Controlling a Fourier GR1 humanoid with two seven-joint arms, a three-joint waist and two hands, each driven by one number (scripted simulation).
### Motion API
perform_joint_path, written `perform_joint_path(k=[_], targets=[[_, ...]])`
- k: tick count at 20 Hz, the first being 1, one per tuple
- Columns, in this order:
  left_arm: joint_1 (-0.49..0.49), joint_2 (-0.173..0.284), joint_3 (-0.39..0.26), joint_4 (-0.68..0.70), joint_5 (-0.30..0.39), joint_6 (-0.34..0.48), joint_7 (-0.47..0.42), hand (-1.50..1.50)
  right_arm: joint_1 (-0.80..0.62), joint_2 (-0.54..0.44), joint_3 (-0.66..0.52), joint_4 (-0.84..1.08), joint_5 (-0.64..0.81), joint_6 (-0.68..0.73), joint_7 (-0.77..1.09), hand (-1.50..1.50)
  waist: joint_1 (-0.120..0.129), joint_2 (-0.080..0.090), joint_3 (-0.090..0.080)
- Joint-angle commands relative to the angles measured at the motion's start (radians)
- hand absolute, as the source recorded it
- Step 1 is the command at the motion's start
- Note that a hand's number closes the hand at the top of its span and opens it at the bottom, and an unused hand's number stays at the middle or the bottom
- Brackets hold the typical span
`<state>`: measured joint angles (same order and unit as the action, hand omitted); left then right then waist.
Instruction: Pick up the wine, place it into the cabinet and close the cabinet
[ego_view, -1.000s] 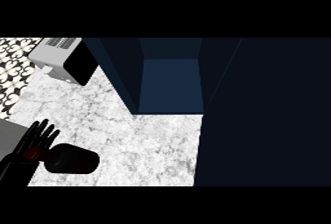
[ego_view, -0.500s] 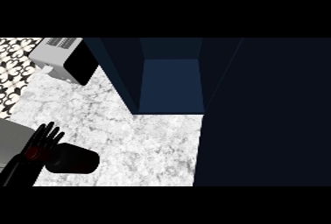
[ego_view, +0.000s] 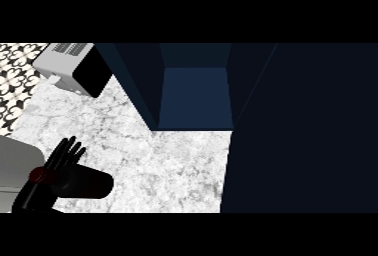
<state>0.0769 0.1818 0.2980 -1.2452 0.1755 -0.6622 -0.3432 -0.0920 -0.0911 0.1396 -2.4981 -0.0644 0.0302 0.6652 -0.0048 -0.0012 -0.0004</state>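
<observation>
Compared with the frames from a moment ago, only a small shift is seen: the left hand (ego_view: 63, 159) has been moved slightly to the right and nearer, and the wine (ego_view: 77, 181) has stayed where it was. In the head view the hand is shown at the near left of the marble counter (ego_view: 170, 160), with its black fingers straight and spread apart, pointing toward the far side. The wine (a dark bottle with a red mark at its left end) is standing upright just beside the hand, at its right and near side, and the two seem to be touching; whether the thumb is curled around the bottle cannot be told, because both are black. The bottle is resting over the counter, well apart from the cabinet (ego_view: 193, 95). The cabinet is standing open at the far middle, and its blue inside is visible. Its dark door (ego_view: 303, 130) is filling the right side. A grey toaster (ego_view: 74, 70) is placed at the far left.
</observation>
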Motion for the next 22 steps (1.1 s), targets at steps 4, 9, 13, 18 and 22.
perform_joint_path(k=[4, 9, 13, 18, 22], targets=[[-0.075, 0.008, -0.019, 0.173, -0.074, 0.008, -0.091, -1.50, -0.048, 0.009, 0.010, -0.079, -0.003, -0.026, 0.074, -1.50, 0.002, 0.001, 0.000], [-0.044, -0.023, -0.047, 0.193, -0.100, 0.015, -0.154, -1.50, 0.052, -0.015, -0.042, -0.087, -0.075, 0.046, -0.024, -1.50, 0.000, 0.001, 0.000], [-0.046, -0.020, -0.039, 0.166, -0.036, 0.002, -0.094, -1.50, 0.054, 0.004, -0.001, -0.079, -0.022, 0.034, -0.032, -1.50, 0.003, 0.000, 0.001], [-0.101, 0.000, -0.024, 0.254, -0.006, -0.032, -0.125, -1.50, 0.033, -0.011, -0.049, -0.102, -0.064, 0.042, 0.007, -1.50, 0.000, 0.000, 0.000], [-0.116, -0.013, -0.075, 0.322, -0.030, -0.090, -0.171, 1.50, 0.025, 0.005, -0.042, -0.102, -0.070, 0.022, 0.043, -1.50, -0.005, 0.001, 0.000]])
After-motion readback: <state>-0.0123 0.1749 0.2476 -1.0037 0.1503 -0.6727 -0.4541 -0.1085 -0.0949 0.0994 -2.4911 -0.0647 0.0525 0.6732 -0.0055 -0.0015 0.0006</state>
